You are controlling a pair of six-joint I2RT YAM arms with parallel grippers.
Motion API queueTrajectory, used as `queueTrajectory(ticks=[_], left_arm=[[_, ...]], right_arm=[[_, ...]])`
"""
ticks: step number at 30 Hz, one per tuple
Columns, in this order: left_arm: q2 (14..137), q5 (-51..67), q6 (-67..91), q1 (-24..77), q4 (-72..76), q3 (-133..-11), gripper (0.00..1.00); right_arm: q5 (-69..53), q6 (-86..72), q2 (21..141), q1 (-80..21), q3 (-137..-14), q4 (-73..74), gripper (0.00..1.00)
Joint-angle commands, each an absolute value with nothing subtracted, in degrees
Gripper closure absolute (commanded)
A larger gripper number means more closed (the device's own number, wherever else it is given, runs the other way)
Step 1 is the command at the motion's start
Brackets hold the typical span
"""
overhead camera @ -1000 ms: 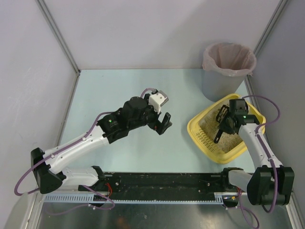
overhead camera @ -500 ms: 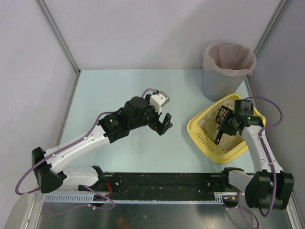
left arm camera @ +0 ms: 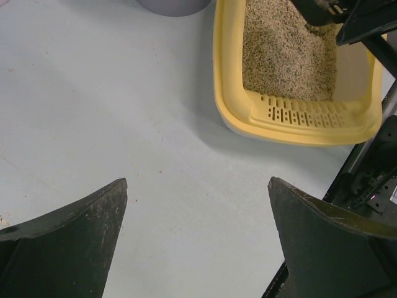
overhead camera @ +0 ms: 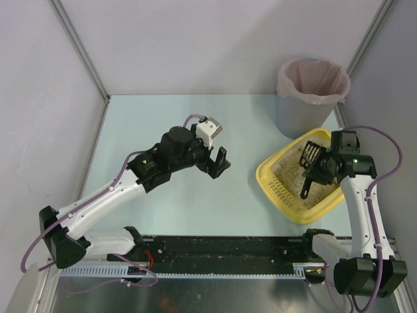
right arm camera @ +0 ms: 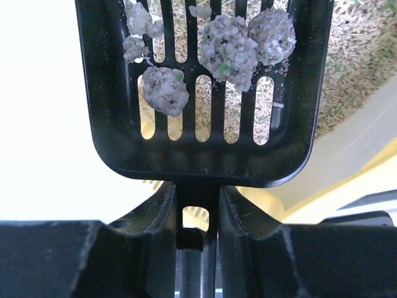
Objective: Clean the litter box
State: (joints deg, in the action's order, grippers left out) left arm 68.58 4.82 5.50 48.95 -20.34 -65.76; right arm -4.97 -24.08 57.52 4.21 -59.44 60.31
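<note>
Two containers are seen on the right side of the pale table (overhead camera: pixel 169 124): the yellow litter box (overhead camera: pixel 277 188) and, just beyond its far corner, a grey bin (overhead camera: pixel 296 120) lined with a pink bag (what lies inside that one cannot be made out). Beige granular litter (left arm camera: pixel 279 56) is spread across the floor of the box.

And there is the scoop (right arm camera: pixel 198 162), black and slotted. It is clamped by its handle in the right gripper (right arm camera: pixel 197 205), jaws narrowed on it, and held over the litter. Several grey-white clumps (right arm camera: pixel 228 49) are carried on its slats, the biggest in the middle and smaller ones to the left.

The box is set cornerwise to the table edges, with its wide slotted lip turned toward the near left. It is nearly square, so no clear long axis is shown. The scoop's length is laid from handle near to head far, toward the bin.

Over mid-table the left gripper (left arm camera: pixel 197 183) is held with jaws spread wide above the surface, and the box's slotted lip is framed ahead of it.
</note>
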Motion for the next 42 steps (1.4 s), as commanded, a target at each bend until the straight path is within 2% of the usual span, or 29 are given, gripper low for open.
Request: queueTrajectory(ticks=[1, 15, 26, 37, 42], left_arm=[[66.18, 2.12, 4.05, 48.87, -19.07, -65.39, 0.00], [65.74, 0.09, 2.37, 48.87, -18.98, -64.95, 0.00], [67.24, 0.09, 2.20, 48.87, -19.07, -64.86, 0.00], [68.90, 0.09, 1.93, 48.87, -19.07, -64.69, 0.00], [69.78, -1.49, 1.85, 48.87, -19.07, -64.69, 0.00]], right_arm=[[-2.90, -22.41, 55.46, 4.04, -67.49, 66.88, 1.00], [-3.43, -22.76, 62.92, 3.96, -88.58, 75.05, 1.00], [-2.72, -21.45, 80.22, 3.34, -110.73, 81.47, 1.00], [-7.20, -21.36, 99.39, 3.08, -133.83, 78.06, 1.00], [-13.35, -22.93, 106.33, 4.30, -135.62, 71.82, 1.00]])
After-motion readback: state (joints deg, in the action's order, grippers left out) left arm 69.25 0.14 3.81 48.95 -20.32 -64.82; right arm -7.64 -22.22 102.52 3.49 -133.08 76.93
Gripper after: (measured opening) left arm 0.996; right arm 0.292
